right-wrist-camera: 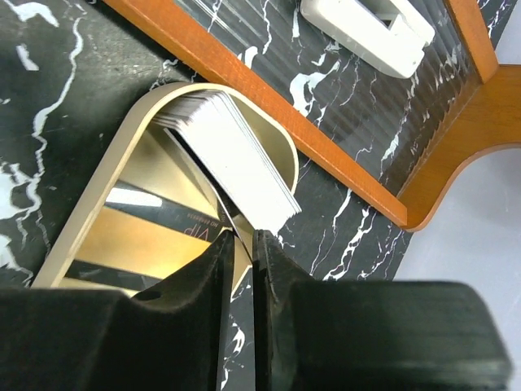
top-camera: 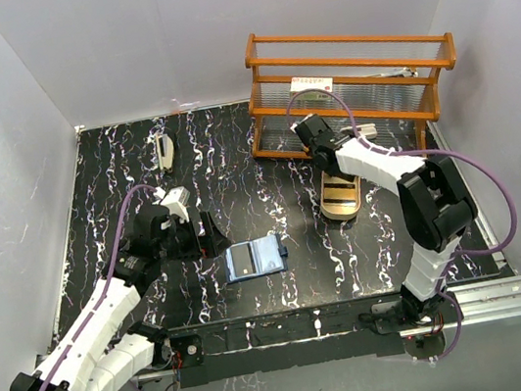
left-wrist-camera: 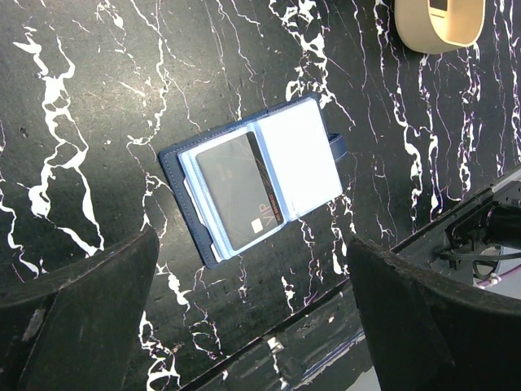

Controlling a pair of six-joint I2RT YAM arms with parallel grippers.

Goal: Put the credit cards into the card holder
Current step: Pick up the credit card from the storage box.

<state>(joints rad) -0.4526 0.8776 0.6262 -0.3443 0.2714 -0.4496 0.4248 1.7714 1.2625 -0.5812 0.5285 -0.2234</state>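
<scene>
Card holder [left-wrist-camera: 303, 160] lies open and flat on the black marbled table [top-camera: 117, 168], on the left-arm side of the gold oval tray [right-wrist-camera: 98, 175] and nearer the arm bases than the tray, apart from it. A dark card [left-wrist-camera: 236, 191] marked "VIP" sits on its left-hand page; the other page shows bare pale blue-grey. The left gripper [left-wrist-camera: 252, 240] hangs over the holder, on the same side of the tray, fingers [left-wrist-camera: 81, 314] spread wide and touching nothing. The right gripper [right-wrist-camera: 244, 236] is directly over the tray, fingers pressed almost together at the lower corner of a stack of pale cards [right-wrist-camera: 232, 155] that leans against the tray's end wall; cannot tell whether a card edge is pinched. A gold "VIP" card [right-wrist-camera: 167, 221] with dark bands lies in the tray floor. A wooden rack [right-wrist-camera: 269, 90] stands just beyond the tray, holding a white object [right-wrist-camera: 366, 28].
</scene>
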